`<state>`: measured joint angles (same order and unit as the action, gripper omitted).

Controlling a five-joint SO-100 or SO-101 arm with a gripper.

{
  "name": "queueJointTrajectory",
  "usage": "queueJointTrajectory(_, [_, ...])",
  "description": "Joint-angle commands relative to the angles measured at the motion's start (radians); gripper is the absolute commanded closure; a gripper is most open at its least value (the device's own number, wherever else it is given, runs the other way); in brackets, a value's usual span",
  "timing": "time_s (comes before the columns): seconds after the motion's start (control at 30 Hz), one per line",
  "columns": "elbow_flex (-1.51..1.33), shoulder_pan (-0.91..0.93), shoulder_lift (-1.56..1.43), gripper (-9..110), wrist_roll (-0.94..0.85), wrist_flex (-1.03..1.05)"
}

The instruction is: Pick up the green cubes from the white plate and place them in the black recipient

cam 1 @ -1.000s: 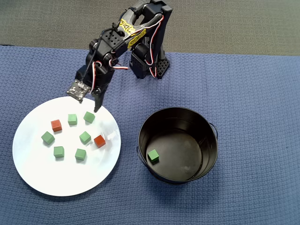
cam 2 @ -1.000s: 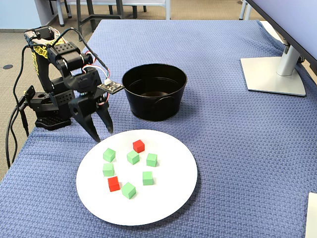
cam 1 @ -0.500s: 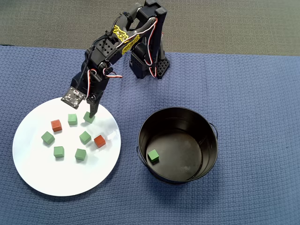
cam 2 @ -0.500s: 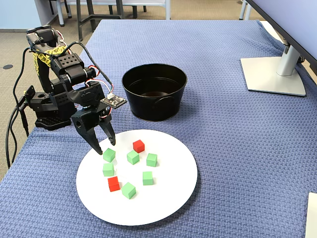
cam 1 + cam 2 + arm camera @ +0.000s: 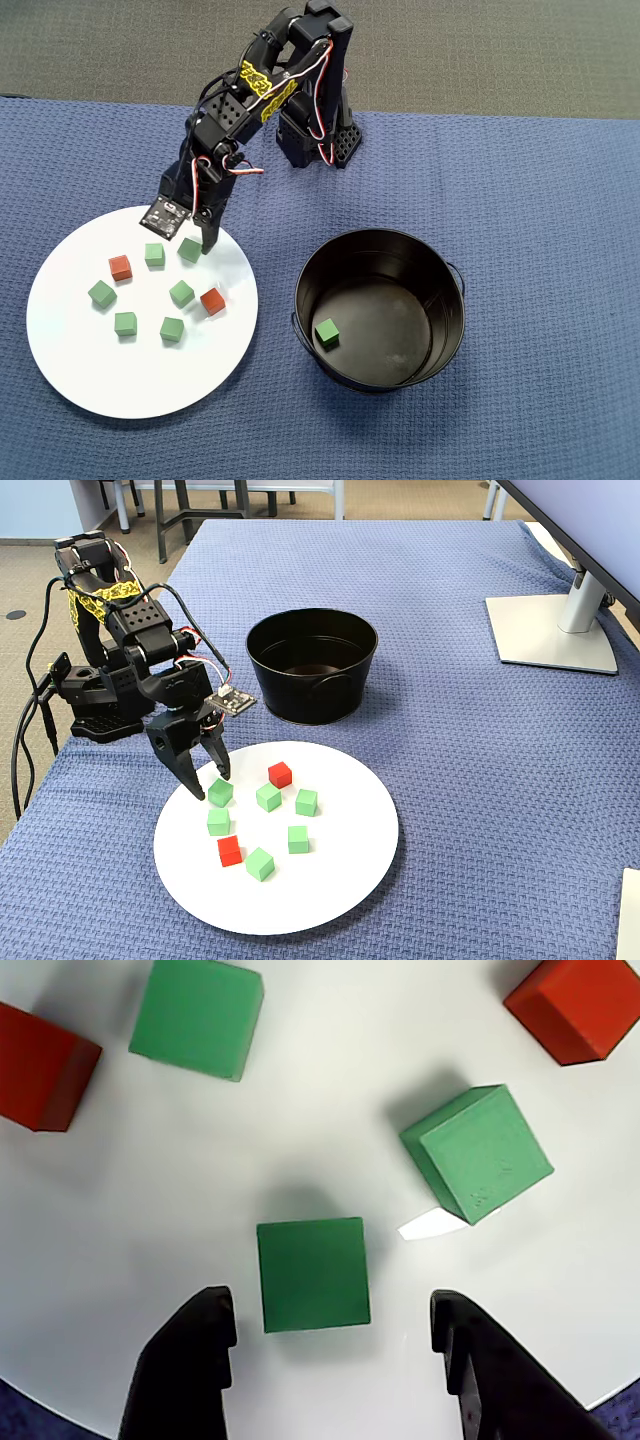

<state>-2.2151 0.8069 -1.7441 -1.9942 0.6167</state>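
Green against white is what I read first: 6 green cubes sit on the white plate (image 5: 90, 370), and a 7th green cube (image 5: 326, 333) lies on the floor of the black recipient (image 5: 440, 300), near its left wall in the overhead view. My gripper (image 5: 330, 1320) is low over the plate's edge nearest the arm base, its fingers spread wide, and the wrist view shows 1 green cube (image 5: 312, 1273) lying between the 2 black fingertips (image 5: 205, 1320) with white plate visible on both sides of it, so neither fingertip touches it. I see the same cube (image 5: 190, 250) in the overhead view just beside the finger tip, and in the fixed view (image 5: 220, 792) it sits right at the tip of the gripper (image 5: 205, 778). A second green cube (image 5: 478, 1152) lies up and to the right in the wrist view, turned at an angle, with a small bright glint on the plate beside it. There are 2 red cubes among the green ones on the plate; 1 (image 5: 120, 267) lies toward the plate's left side in the overhead view, the other (image 5: 212, 301) toward its right side. The plate and the recipient stand apart on the blue woven cloth (image 5: 540, 200).
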Motion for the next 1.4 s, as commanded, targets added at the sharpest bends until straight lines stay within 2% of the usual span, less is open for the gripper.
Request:
queueJointTrajectory(0.0, [0.003,-0.026,-0.002,82,-0.014,-0.034])
queueJointTrajectory(0.27, [0.003,-0.043,0.028,78,-0.002,-0.058])
queueJointTrajectory(0.6, [-0.006,-0.077,0.061,79,0.028,-0.087])
queueJointTrajectory(0.77, [-0.011,-0.078,0.071,87,0.032,-0.1])
queueJointTrajectory(0.9, [-0.014,-0.084,0.069,101,0.054,-0.112])
queueJointTrajectory(1.17, [-0.029,-0.087,0.049,101,0.098,-0.141])
queueJointTrajectory(1.37, [-0.017,-0.103,-0.123,101,0.227,-0.049])
